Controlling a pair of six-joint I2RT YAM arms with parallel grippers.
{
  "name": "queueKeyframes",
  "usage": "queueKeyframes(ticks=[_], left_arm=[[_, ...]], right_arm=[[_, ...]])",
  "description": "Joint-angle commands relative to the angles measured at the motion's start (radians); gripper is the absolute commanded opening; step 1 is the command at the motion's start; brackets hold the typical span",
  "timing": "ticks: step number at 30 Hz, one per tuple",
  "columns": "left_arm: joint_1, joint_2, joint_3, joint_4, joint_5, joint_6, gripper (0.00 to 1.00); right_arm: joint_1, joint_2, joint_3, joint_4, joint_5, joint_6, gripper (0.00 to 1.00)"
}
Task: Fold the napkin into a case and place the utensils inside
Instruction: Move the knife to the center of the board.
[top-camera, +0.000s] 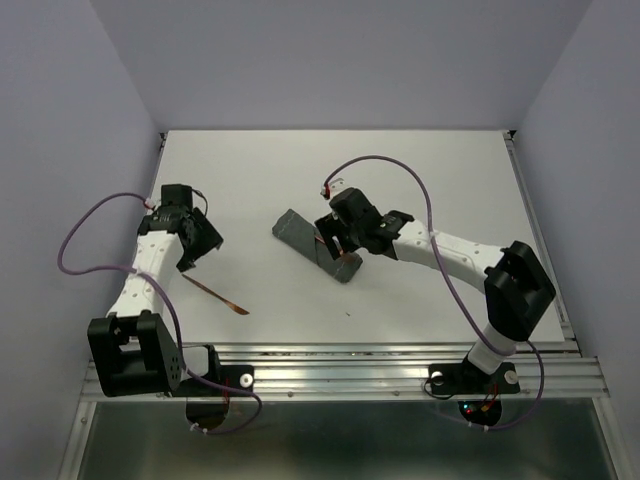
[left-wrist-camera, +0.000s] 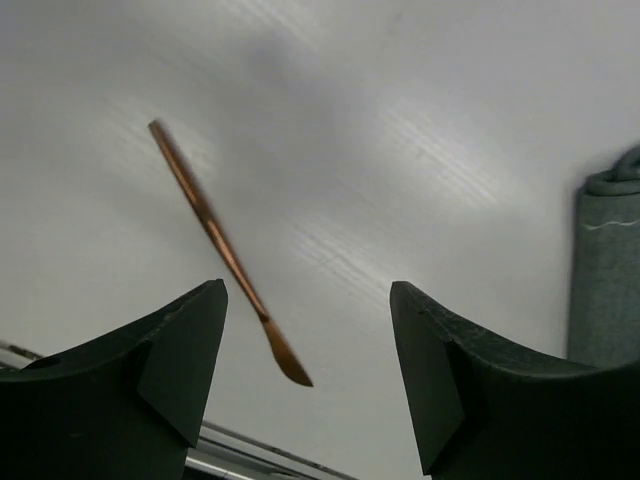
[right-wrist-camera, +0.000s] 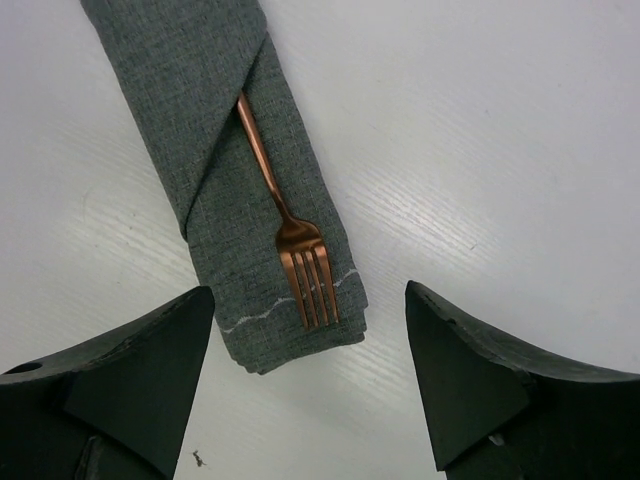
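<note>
Both jaws gape wide, holding nothing: the right gripper (right-wrist-camera: 310, 300) hangs over the narrow grey-green cloth case (right-wrist-camera: 200, 120) on the white table (top-camera: 400, 170), a copper-brown metal fork (right-wrist-camera: 296, 245) tucked under its diagonal flap, tines showing, while the left gripper (left-wrist-camera: 308, 310) hovers above a slim copper-brown metal knife (left-wrist-camera: 215, 235) lying bare, well apart from it.
</note>
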Motion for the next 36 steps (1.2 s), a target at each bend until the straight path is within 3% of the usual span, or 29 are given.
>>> queueKeyframes(ticks=[1, 10, 21, 24, 29, 30, 32, 34, 36], left_arm=[[0.004, -0.029, -0.107, -0.062, -0.077, -0.105, 0.79], [0.012, -0.029, -0.232, -0.022, -0.064, -0.286, 0.80], [0.009, 0.068, -0.289, 0.079, -0.107, -0.381, 0.63], [0.009, 0.100, -0.309, 0.128, -0.101, -0.391, 0.47], [0.009, 0.141, -0.335, 0.170, -0.080, -0.397, 0.34], [0.009, 0.146, -0.348, 0.183, -0.074, -0.397, 0.24], [0.010, 0.146, -0.362, 0.197, -0.047, -0.400, 0.16], [0.004, 0.138, -0.374, 0.216, -0.014, -0.406, 0.00], [-0.027, 0.126, -0.387, 0.229, 0.018, -0.429, 0.00]], right_arm=[[-0.003, -0.054, -0.009, 0.103, -0.031, 0.010, 0.82], [0.006, -0.112, -0.057, 0.120, -0.053, 0.024, 0.83], [0.015, -0.166, -0.117, 0.110, -0.048, 0.033, 0.84], [0.015, -0.181, -0.133, 0.104, -0.039, 0.039, 0.84], [0.015, -0.198, -0.149, 0.089, -0.019, 0.050, 0.84], [0.015, -0.203, -0.153, 0.089, -0.016, 0.054, 0.84], [0.024, -0.203, -0.155, 0.086, -0.013, 0.059, 0.84], [0.024, -0.201, -0.153, 0.083, -0.010, 0.059, 0.84], [0.024, -0.198, -0.149, 0.080, -0.014, 0.059, 0.84]])
